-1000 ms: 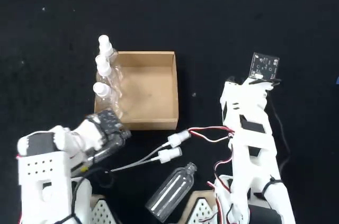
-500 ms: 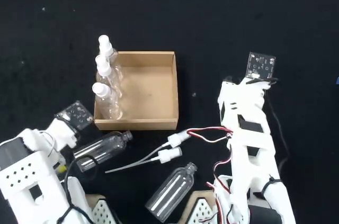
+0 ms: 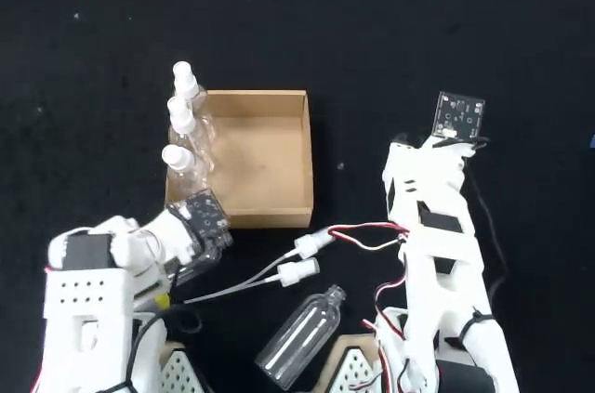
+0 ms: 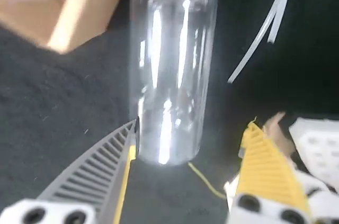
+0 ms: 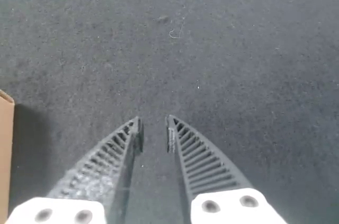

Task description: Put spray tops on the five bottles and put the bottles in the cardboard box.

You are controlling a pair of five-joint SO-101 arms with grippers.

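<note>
A clear capless bottle (image 4: pixel 169 70) lies on the black cloth just in front of the cardboard box (image 3: pixel 308 156). My left gripper (image 4: pixel 193 128) is open around the bottle's base, one finger (image 4: pixel 114 155) touching it and the other apart. From above, the left arm covers most of this bottle (image 3: pixel 192 268). Three capped bottles (image 3: pixel 182 119) stand in a row at the box's left wall. Two spray tops (image 3: pixel 307 258) with long tubes lie in front of the box. Another capless bottle (image 3: pixel 299 335) lies near the front edge. My right gripper (image 5: pixel 153 123) hangs shut over bare cloth.
The right arm (image 3: pixel 437 216) stretches along the right side of the table, its red and white cable looping towards the spray tops. A corner of the box (image 4: pixel 79 7) and the tubes (image 4: pixel 270 23) lie close to the left gripper. Arm bases stand at the front edge.
The left arm swung out to the left, uncovering the lying bottle, then came back over it with its fingers around the base. The right arm hardly moved.
</note>
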